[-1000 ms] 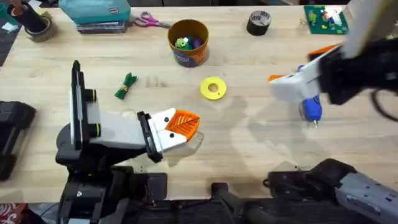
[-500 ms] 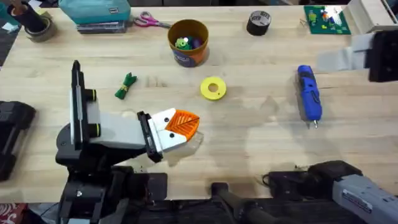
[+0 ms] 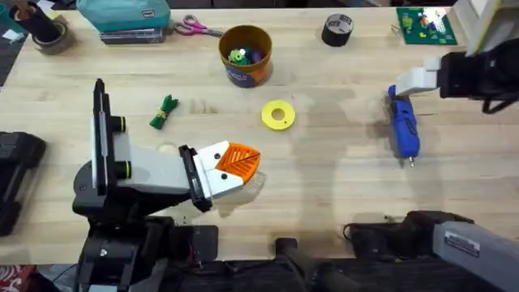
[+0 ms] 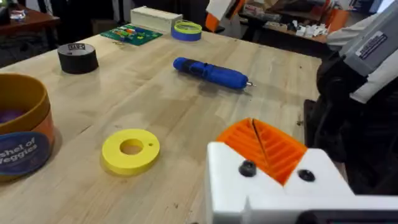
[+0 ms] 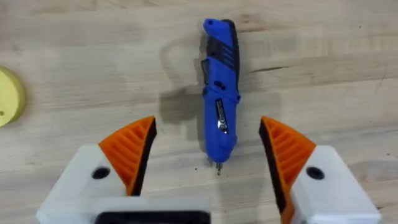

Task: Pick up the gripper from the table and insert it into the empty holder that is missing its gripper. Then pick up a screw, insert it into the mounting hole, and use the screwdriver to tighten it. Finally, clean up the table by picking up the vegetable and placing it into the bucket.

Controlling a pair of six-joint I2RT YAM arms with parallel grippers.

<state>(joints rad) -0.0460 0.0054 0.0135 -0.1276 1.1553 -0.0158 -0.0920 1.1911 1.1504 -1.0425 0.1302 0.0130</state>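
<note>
The blue screwdriver (image 3: pixel 403 126) lies on the table at the right, bit toward the front edge. My right gripper (image 3: pixel 413 81) hovers over its rear end, open; in the right wrist view the screwdriver (image 5: pixel 221 93) lies between and below the orange pads (image 5: pixel 132 152) of that gripper (image 5: pixel 208 149). My left gripper (image 3: pixel 235 165) rests low at the front left, its orange pads (image 4: pixel 267 146) pressed together, shut. The green vegetable (image 3: pixel 165 112) lies left of centre. The orange bucket (image 3: pixel 246 55) stands at the back. The loose gripper, the holder and the screw are out of view.
A yellow disc (image 3: pixel 278 114) lies mid-table. At the back are black tape (image 3: pixel 337 29), scissors (image 3: pixel 195 28), a teal box (image 3: pixel 126 16) and a green board (image 3: pixel 423 24). Small toys sit inside the bucket.
My right gripper swung away to the right edge, then came back over the screwdriver's rear end. The screwdriver lies uncovered. The left arm has not moved.
</note>
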